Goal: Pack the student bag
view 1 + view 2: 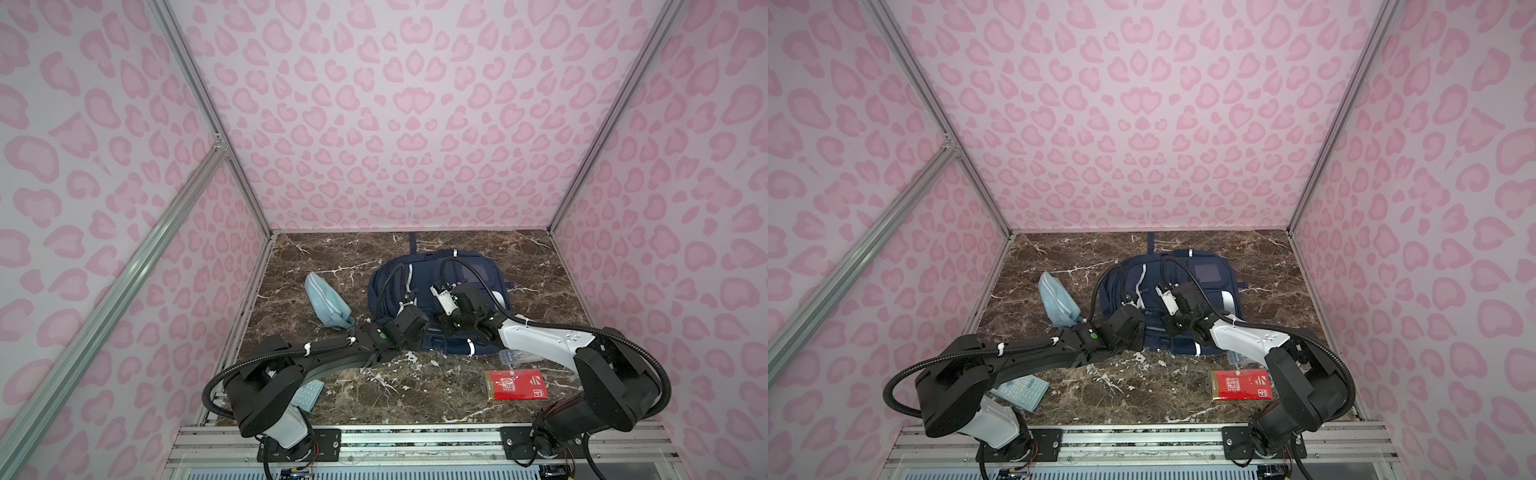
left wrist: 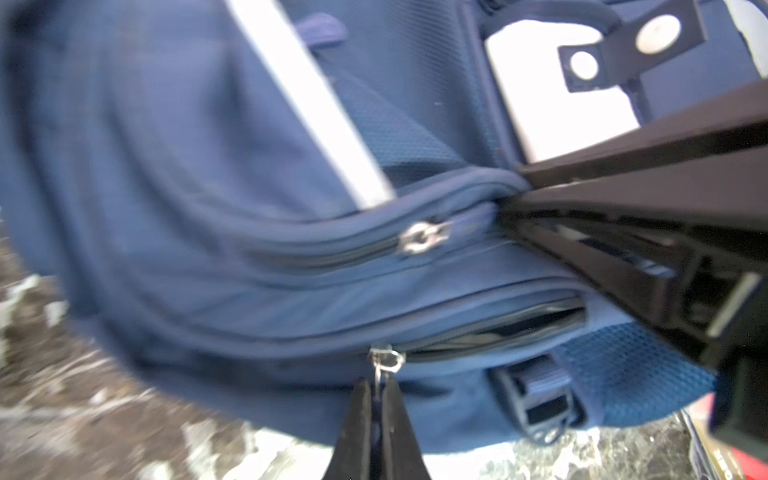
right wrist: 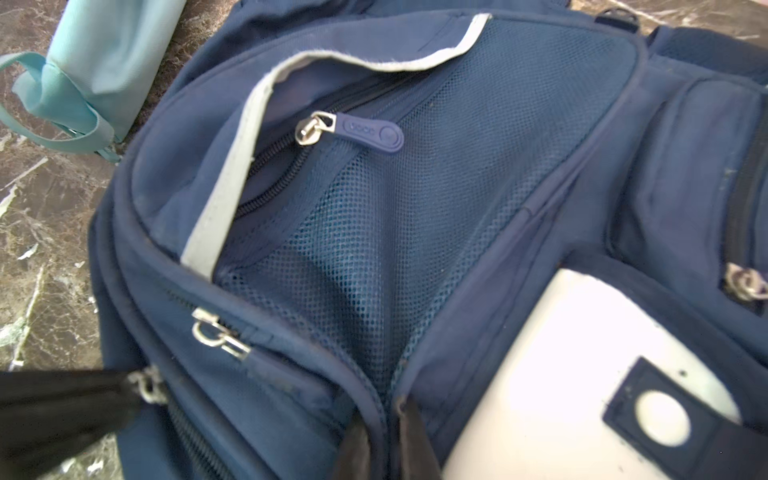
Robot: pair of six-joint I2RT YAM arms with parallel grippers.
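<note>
The student bag (image 1: 384, 286) (image 1: 1117, 286), a navy backpack with white stripes, lies flat at the middle of the marble table. My left gripper (image 2: 378, 380) (image 1: 408, 297) (image 1: 1128, 298) is shut on a metal zipper pull (image 2: 385, 359) at the bag's edge. Beside that slider the zip gapes a little (image 2: 498, 328). My right gripper (image 3: 384, 399) (image 1: 435, 286) (image 1: 1160, 287) is shut on a raised fold of the bag's fabric beside the white patch (image 3: 561, 374). A second zip with a blue tab (image 3: 374, 131) sits partly open by the mesh panel.
A light-blue zip pouch (image 1: 326, 301) (image 1: 1057, 301) lies left of the bag. A red packet (image 1: 517, 384) (image 1: 1241, 384) and a clear plastic item (image 1: 515, 357) lie near the front right. A pale blue calculator (image 1: 307, 392) (image 1: 1019, 390) sits under the left arm.
</note>
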